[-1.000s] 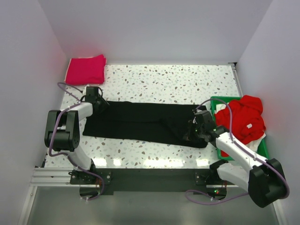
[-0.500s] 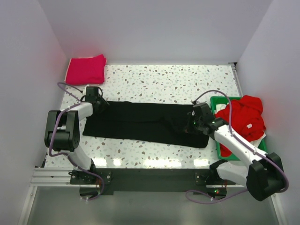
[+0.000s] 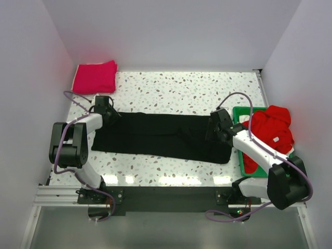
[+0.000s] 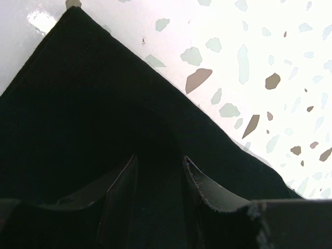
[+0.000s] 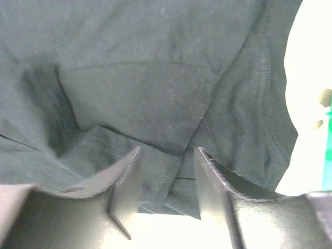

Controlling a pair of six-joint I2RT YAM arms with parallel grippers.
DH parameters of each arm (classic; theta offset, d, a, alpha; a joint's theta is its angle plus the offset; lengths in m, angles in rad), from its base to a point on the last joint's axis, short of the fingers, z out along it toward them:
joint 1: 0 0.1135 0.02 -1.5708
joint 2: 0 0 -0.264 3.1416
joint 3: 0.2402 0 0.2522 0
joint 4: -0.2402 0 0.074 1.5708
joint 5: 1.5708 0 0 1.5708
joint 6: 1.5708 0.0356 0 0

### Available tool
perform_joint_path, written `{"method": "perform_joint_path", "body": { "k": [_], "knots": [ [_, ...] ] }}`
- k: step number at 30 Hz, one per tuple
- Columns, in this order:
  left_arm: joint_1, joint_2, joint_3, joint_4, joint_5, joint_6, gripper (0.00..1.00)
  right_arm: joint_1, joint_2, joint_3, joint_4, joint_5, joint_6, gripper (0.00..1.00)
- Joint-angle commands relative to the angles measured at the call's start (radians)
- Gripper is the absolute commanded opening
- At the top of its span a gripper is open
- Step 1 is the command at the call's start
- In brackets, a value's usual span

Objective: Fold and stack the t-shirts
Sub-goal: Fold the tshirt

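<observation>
The black t-shirt (image 3: pixel 161 137) lies flat on the worktop (image 3: pixel 181 88), its long axis running left to right between the arms. The left hand (image 4: pixel 160 158) sits over the shirt's far-left corner, fingers moderately parted with no bunched cloth between them. The right hand (image 5: pixel 166 150), equally parted and empty, hovers low over the rumpled right end beside the green tray (image 3: pixel 241 111) holding red t-shirts (image 3: pixel 270 132). Each end has its own nearer arm. Black-on-black layers are hard to make out.
</observation>
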Motion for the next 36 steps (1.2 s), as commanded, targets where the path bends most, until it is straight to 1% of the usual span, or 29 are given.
{"method": "perform_joint_path", "body": {
  "k": [1, 3, 5, 6, 10, 11, 12, 16, 22, 28, 29, 31, 36],
  "knots": [
    [-0.003, -0.038, -0.013, -0.037, -0.018, 0.031, 0.44, -0.001, -0.072, 0.058, -0.015, 0.064, 0.000, 0.53],
    [-0.001, -0.062, -0.013, -0.040, -0.009, 0.030, 0.45, -0.001, -0.098, 0.076, -0.020, 0.052, 0.003, 0.59],
    [-0.003, -0.097, -0.022, -0.031, 0.011, 0.025, 0.46, 0.002, -0.091, 0.081, 0.006, -0.005, 0.007, 0.63],
    [-0.003, -0.110, -0.024, -0.029, 0.016, 0.024, 0.46, 0.005, -0.091, 0.079, 0.023, -0.023, 0.010, 0.63],
    [-0.018, -0.174, -0.037, -0.028, 0.025, 0.025, 0.47, 0.030, 0.032, 0.107, 0.063, -0.039, 0.021, 0.63],
    [-0.022, -0.186, -0.042, -0.031, 0.022, 0.027, 0.47, 0.034, 0.093, 0.112, 0.090, -0.048, 0.030, 0.63],
    [-0.029, -0.203, -0.051, -0.034, 0.014, 0.027, 0.47, 0.034, 0.121, 0.127, 0.100, -0.054, 0.035, 0.63],
    [-0.079, -0.220, -0.086, -0.043, -0.021, 0.025, 0.44, 0.033, 0.234, 0.151, 0.158, -0.080, 0.063, 0.62],
    [-0.131, -0.208, -0.188, -0.034, -0.090, -0.025, 0.38, 0.033, 0.385, 0.223, 0.174, -0.085, 0.073, 0.62],
    [-0.194, -0.260, -0.277, -0.058, -0.154, -0.091, 0.35, 0.027, 0.561, 0.380, 0.155, -0.085, 0.029, 0.62],
    [-0.199, -0.265, -0.290, -0.063, -0.162, -0.096, 0.35, 0.022, 0.592, 0.439, 0.151, -0.086, 0.018, 0.62],
    [-0.211, -0.286, -0.312, -0.071, -0.158, -0.110, 0.34, 0.016, 0.673, 0.499, 0.140, -0.091, -0.008, 0.62],
    [-0.262, -0.358, -0.413, -0.062, -0.110, -0.173, 0.34, -0.003, 0.846, 0.751, 0.115, -0.106, -0.106, 0.62]
  ]
}}
